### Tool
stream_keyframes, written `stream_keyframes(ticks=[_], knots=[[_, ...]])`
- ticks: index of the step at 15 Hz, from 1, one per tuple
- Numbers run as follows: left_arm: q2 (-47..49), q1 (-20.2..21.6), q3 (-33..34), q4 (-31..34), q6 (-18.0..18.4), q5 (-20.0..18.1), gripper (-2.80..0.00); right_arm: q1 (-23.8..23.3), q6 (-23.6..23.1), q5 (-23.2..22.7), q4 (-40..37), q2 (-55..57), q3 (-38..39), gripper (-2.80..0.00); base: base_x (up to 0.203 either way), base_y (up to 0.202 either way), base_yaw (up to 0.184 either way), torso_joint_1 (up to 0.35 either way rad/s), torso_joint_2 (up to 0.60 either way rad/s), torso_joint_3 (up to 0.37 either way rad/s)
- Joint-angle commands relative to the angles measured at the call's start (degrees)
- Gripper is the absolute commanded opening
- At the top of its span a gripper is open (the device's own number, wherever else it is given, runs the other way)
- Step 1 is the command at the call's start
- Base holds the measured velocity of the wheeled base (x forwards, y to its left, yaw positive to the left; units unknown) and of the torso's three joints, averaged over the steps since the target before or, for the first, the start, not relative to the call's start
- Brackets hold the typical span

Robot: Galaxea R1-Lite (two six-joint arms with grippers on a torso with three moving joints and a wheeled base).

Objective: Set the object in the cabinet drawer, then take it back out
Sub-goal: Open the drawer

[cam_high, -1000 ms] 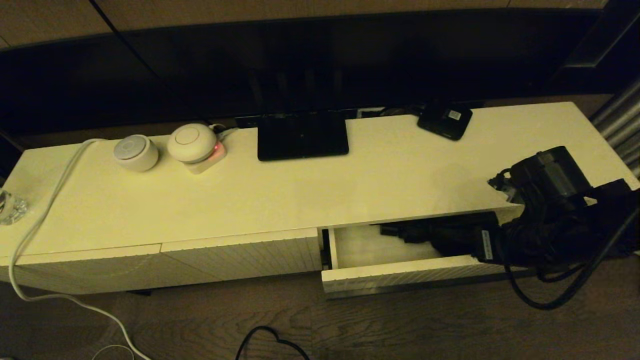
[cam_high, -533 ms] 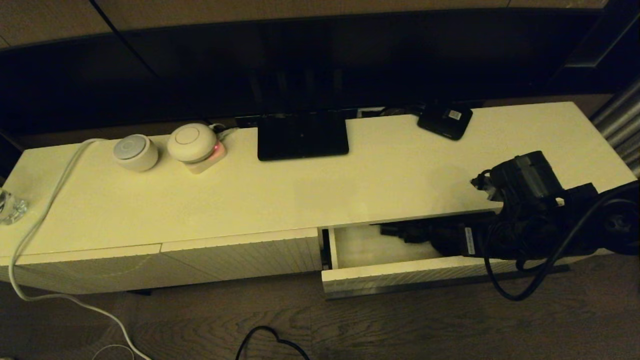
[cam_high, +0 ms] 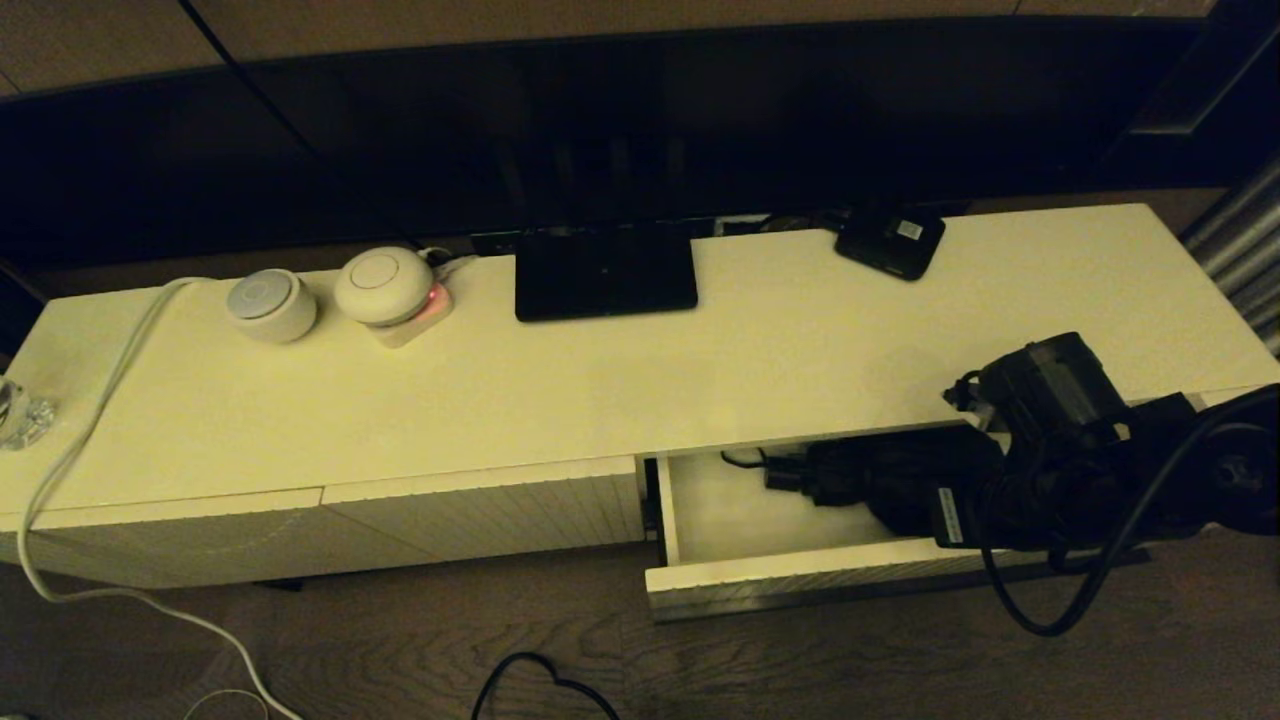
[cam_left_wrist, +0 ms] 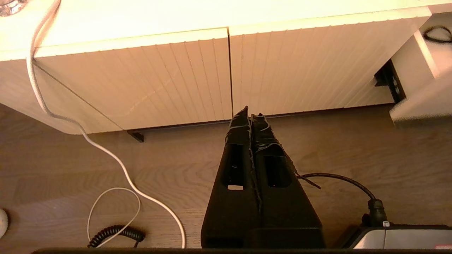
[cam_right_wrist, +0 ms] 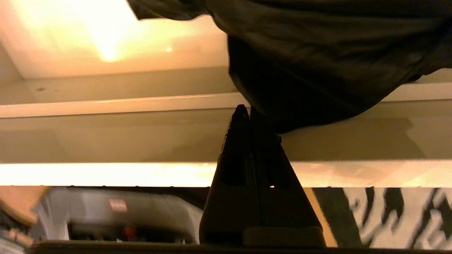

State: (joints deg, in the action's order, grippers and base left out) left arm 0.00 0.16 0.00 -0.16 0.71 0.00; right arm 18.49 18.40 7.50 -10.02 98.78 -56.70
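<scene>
The cabinet drawer point(cam_high: 800, 585) stands pulled out at the cabinet's right end. The black umbrella point(cam_high: 860, 475) lies inside it, handle and thin loop point(cam_high: 738, 458) pointing left. My right gripper point(cam_high: 942, 520) reaches down into the drawer's right part, just behind the ribbed front. In the right wrist view that gripper point(cam_right_wrist: 247, 111) is shut, its tips against the drawer's inner wall point(cam_right_wrist: 106, 134) at the edge of the umbrella's fabric point(cam_right_wrist: 317, 53); I see nothing pinched. My left gripper point(cam_left_wrist: 249, 112) is shut and empty, well above the floor before the closed ribbed panels point(cam_left_wrist: 141, 77).
On the cabinet top point(cam_high: 700, 380) stand a dark screen foot point(cam_high: 605, 270), a small black box with a white label point(cam_high: 890, 243), two round white devices point(cam_high: 270, 305), a glass point(cam_high: 20, 415) and a white cable point(cam_high: 90, 420). Black cables lie on the wooden floor point(cam_high: 540, 680).
The drawer has slid further out toward me, showing more of the umbrella and its loop. My right arm has come nearer and lower with it.
</scene>
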Motion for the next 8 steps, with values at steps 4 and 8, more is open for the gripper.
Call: stream_keyframes(ticks=[4,8], knots=[[0.00,0.02,0.09,-0.02,0.00,0.00,-2.80,0.28,1.46,-0.82,-6.94,-1.82,0.32,-2.80,0.000,0.000,0.000,0.000,0.00,0.000],[0.00,0.02,0.09,-0.02,0.00,0.00,-2.80,1.19,2.43,-0.82,-7.03,-2.19,4.40,-2.80,0.000,0.000,0.000,0.000,0.00,0.000]])
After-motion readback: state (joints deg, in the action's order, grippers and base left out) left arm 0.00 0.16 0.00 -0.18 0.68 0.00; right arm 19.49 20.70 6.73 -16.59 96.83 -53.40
